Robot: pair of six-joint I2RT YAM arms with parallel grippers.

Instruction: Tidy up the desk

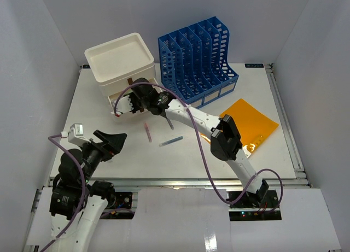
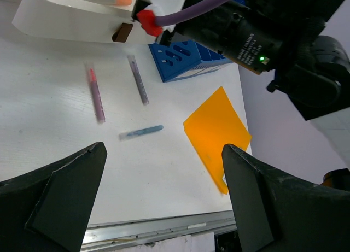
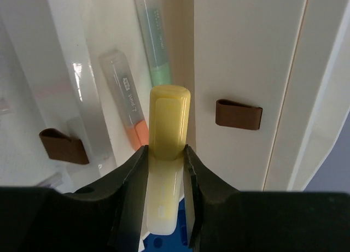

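Note:
The white desk (image 1: 180,162) holds a pink pen (image 1: 147,132), a blue pen (image 1: 170,141) and a purple-grey pen (image 2: 138,80), all lying loose. My right gripper (image 3: 165,151) is shut on a yellow highlighter (image 3: 169,121) and holds it over the open drawer of the white drawer box (image 1: 117,60); in the top view the gripper (image 1: 124,103) is at the box's front. My left gripper (image 2: 164,197) is open and empty, above the desk's near left part (image 1: 116,144), with the pens ahead of it.
An orange highlighter (image 3: 128,110) and a green one (image 3: 153,39) lie in the drawer, between brown handles (image 3: 238,114). A blue file organizer (image 1: 197,58) stands at the back. An orange sheet (image 1: 249,123) lies at the right. A metal rail (image 2: 164,227) runs along the near edge.

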